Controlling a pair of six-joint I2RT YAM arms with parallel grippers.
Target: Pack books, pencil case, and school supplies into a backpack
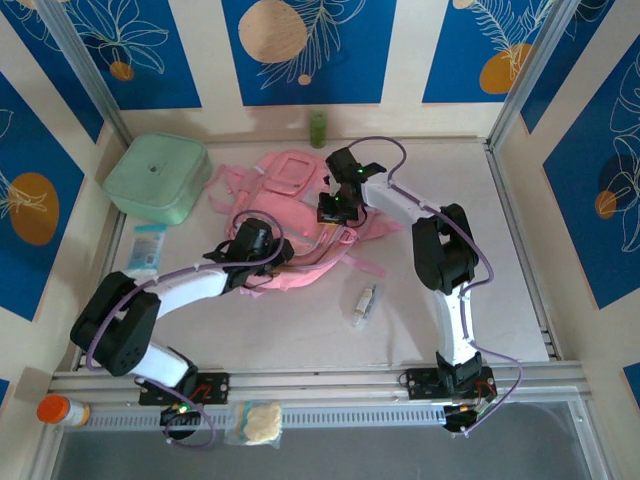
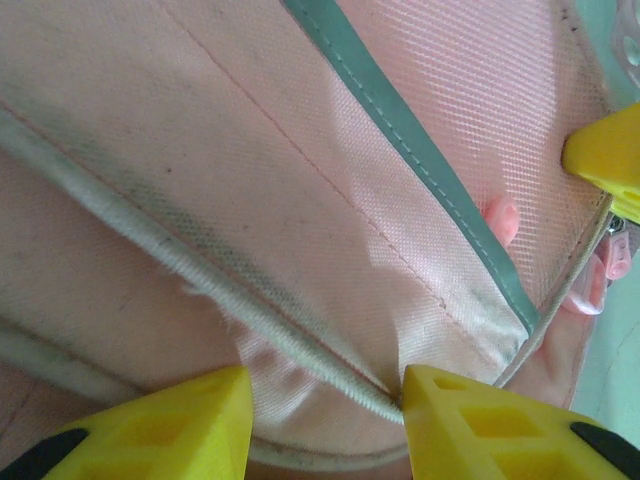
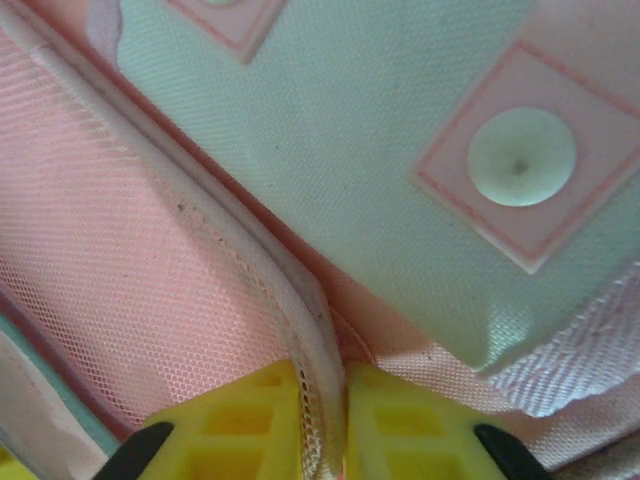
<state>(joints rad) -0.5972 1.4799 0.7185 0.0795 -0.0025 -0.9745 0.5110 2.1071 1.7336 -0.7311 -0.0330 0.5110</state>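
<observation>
Backpack lies flat in the middle of the table, toward the far side, between the two arms, front face up. Its long axis runs roughly near to far, tipped a little to the left at the far end. The pale panel sits at the far end. Loose straps trail out to the left and to the near right. Which end is the top I cannot tell.

The step in hand looks like opening the pack for loading. The right gripper is pinched tight on a white piped rim of the backpack, beside pink mesh and just under the pale panel. The left gripper hangs close over the near half with its jaws partly apart. A second piped seam runs into the gap and meets the inner edge of one finger, but nothing is clamped there.

The next move likely calls for the left jaws to close on that seam. The two rims could then be drawn apart to hold a mouth open. The risk is catching one layer of mesh instead of the rim.

Supplies wait outside: a clear-grey piece near the right arm and a white-blue packet at the left.
</observation>
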